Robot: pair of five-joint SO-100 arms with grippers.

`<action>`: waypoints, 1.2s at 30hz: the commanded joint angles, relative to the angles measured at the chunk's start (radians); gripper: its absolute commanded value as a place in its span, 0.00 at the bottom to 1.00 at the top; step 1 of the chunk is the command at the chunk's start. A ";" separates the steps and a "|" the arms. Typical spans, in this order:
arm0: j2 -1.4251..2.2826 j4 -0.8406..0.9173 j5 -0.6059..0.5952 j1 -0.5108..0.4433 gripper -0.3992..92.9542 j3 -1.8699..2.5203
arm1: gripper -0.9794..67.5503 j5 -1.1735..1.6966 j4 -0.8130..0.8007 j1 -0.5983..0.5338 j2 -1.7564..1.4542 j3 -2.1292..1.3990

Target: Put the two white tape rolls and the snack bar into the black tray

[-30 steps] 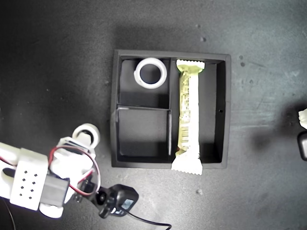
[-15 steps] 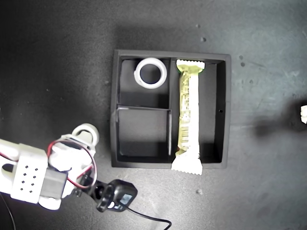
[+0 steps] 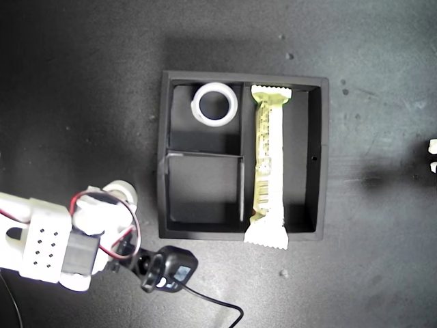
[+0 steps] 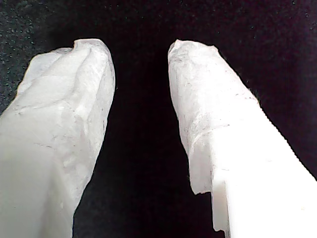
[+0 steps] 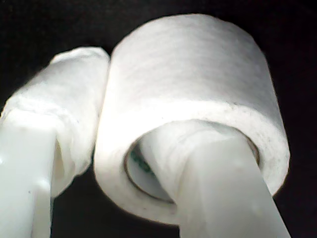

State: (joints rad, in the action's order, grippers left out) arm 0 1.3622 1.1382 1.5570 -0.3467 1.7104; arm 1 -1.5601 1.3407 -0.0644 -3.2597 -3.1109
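The black tray (image 3: 316, 154) holds one white tape roll (image 3: 214, 104) flat in a small compartment and the snack bar (image 3: 268, 164) lengthwise in its long one, the bar's crimped end overhanging the wall. The smaller roll (image 5: 190, 106), seemingly green-cored, lies outside the tray.

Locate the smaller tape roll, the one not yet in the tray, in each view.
Exterior view: smaller tape roll at my second gripper, left of the black tray.
First wrist view: not in it.
Second wrist view: fills the frame, one finger through its hole.
Shared landmark: the second gripper's white fingers.

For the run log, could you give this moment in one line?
second gripper: shut on smaller tape roll | first gripper: open | black tray: larger roll, snack bar
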 commanded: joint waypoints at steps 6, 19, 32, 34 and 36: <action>0.106 0.031 -0.041 0.021 0.01 -0.012 | 0.12 0.017 0.003 -0.057 -0.005 -0.012; 0.156 0.360 -0.124 0.084 0.01 -0.348 | 0.12 0.017 0.003 -0.057 -0.005 -0.012; -0.325 0.684 -0.350 0.149 0.01 -1.296 | 0.12 0.017 0.003 -0.057 -0.005 -0.012; -0.379 0.684 -0.345 0.146 0.01 -1.330 | 0.12 0.017 0.003 -0.057 -0.005 -0.012; -0.428 0.686 -0.339 0.144 0.01 -1.359 | 0.12 0.017 0.003 -0.057 -0.005 -0.012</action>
State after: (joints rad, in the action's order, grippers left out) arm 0 0.9695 1.8055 1.2180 -0.2040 0.4479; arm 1 -1.5478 1.3407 -0.1243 -3.2643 -3.1109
